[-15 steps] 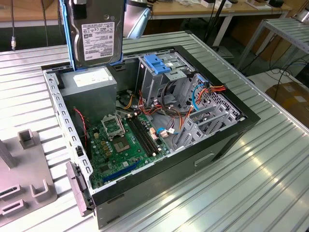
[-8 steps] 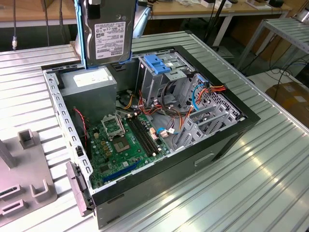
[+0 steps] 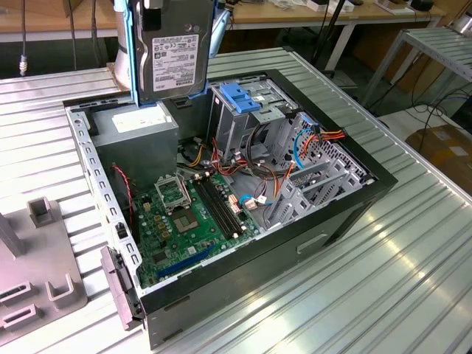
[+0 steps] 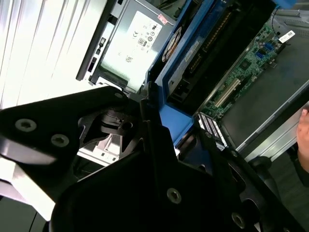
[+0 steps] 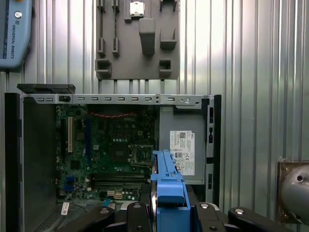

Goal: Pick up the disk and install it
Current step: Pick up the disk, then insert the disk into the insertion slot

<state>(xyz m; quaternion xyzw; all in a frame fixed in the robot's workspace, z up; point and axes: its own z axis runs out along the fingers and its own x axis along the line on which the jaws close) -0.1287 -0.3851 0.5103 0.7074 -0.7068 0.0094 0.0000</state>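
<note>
The disk (image 3: 173, 63), dark metal with a white label and blue side rails, hangs upright in the air above the back corner of the open computer case (image 3: 346, 214), over the grey power supply box (image 3: 140, 122). My gripper (image 3: 153, 4) is shut on its top end. In the first wrist view the disk (image 5: 167, 191) appears edge-on as a blue rail, with my gripper (image 5: 169, 213) clamped on both sides of it. The second wrist view has the blue rail (image 4: 176, 118) running between the black fingers (image 4: 159, 145).
Inside the case lie the green motherboard (image 3: 188, 214), bundles of cables (image 3: 258, 188) and a metal drive cage with a blue latch (image 3: 240, 96). A grey parts fixture (image 3: 37, 276) sits on the ribbed table at the exterior view's left. Workbenches stand behind.
</note>
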